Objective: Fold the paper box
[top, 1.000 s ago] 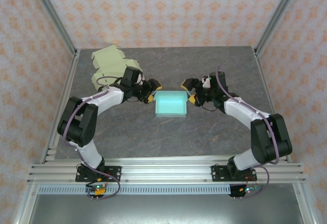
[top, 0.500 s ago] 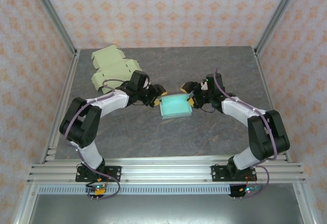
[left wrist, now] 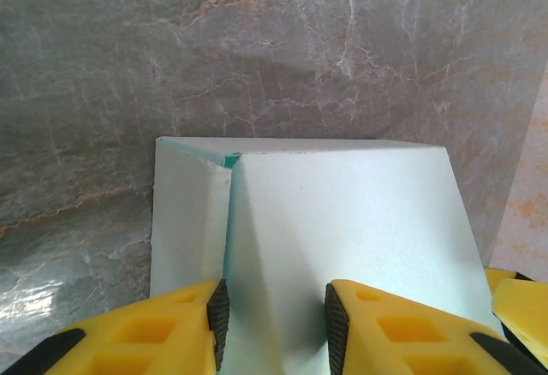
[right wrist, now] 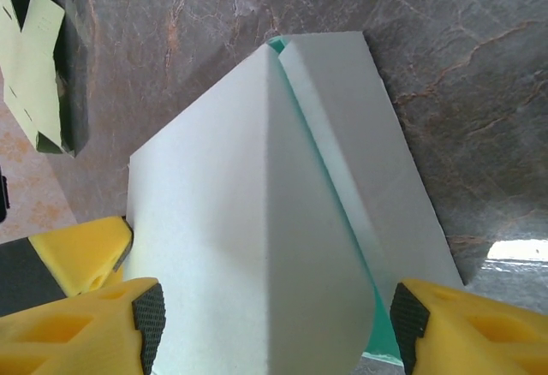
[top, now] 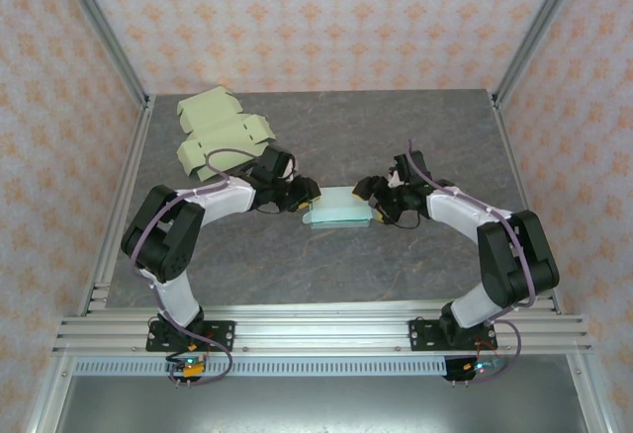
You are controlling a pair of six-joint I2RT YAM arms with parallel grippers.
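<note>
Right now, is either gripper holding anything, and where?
Both hold the teal paper box: the left gripper pinches a folded ridge at its left end, and the right gripper's fingers straddle its right end.

Both arms [top: 198, 201] reach inward, jaws apart, facing each other.

The paper box [top: 339, 210] lies on the table [top: 415, 127] near its middle, between the two grippers: the left gripper [top: 307, 196] touches its left end, the right gripper [top: 368, 202] its right end. Behind and to the left, near the table's far left corner, lie flat box sheets [top: 213, 132], one partly on another, well apart from the box
</note>
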